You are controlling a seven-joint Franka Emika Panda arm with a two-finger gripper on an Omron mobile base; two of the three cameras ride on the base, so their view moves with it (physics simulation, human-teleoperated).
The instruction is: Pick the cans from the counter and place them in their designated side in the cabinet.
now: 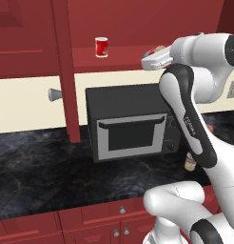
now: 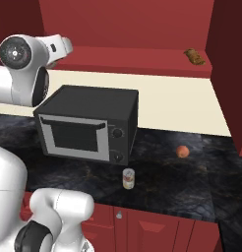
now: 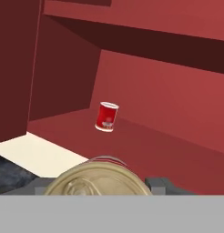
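Roughly mid-task by the look of it. Gripper (image 1: 154, 56) up at the cabinet shelf (image 1: 123, 55), above the black microwave (image 1: 131, 121), carrying one can (image 3: 98, 181): gold-coloured lid sits right at the bottom of the hand view, tight against the fingertips (image 3: 160, 184), so jaws judged set wide around it, though the contact itself is mostly hidden. Label colour of that can not readable from here. Not yet released; shelf floor stretches ahead of the hand. All-red can with white rim (image 1: 101, 47) already standing on the shelf, further left and well apart from the gripper; not one of the two targets. Small brown item (image 2: 195, 56) at the far right end of the shelf, too small to identify. Left to do: set the held can down on its side of the cabinet, then fetch the yellowish-label can (image 2: 128, 178), standing upright near the front edge of the dark counter (image 2: 192, 182), just right of the microwave. Orange round fruit (image 2: 182, 151) further right on the counter.
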